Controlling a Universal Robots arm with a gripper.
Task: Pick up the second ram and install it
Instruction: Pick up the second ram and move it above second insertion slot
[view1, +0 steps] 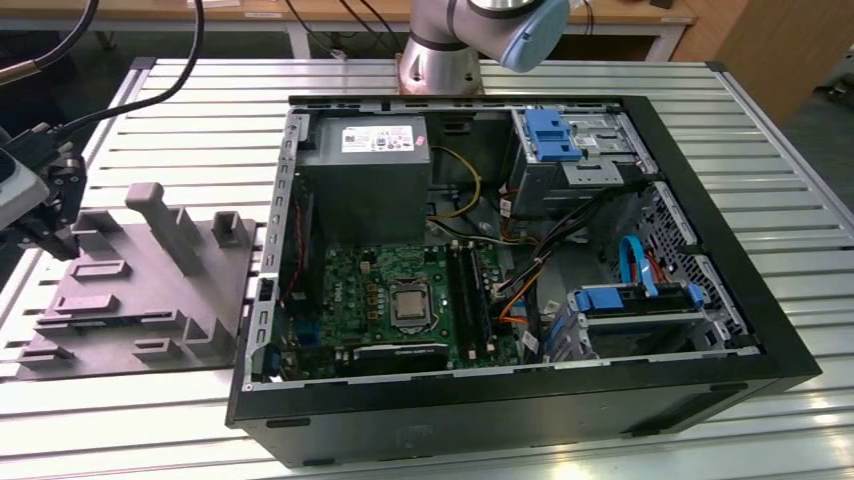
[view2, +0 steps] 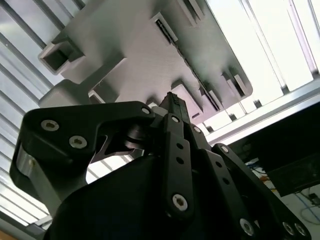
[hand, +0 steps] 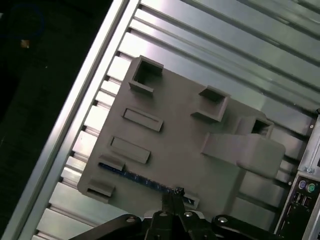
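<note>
On the fixture (hand: 175, 130) beside the case (view1: 534, 405), the ram (hand: 132, 175) sat on edge in a slot, its long axis pointing toward the case. The gripper (hand: 175, 192) hung above the ram, fingers pressed together, holding nothing.

A grey moulded holder (view1: 147, 290) with raised blocks and square pockets lies on a slatted metal table (view1: 747, 100), just beside an open black computer case (view1: 534, 420) at the exterior view's right. Inside the case, a grey power supply box (view1: 363, 190) sits next to a green main board (view1: 347, 290) that carries a square silver processor socket (view1: 407, 305) and long black slot strips (view1: 467, 290). Black, yellow and orange cables (view1: 527, 250) run between the board and a blue drive bracket (view1: 550, 135).
</note>
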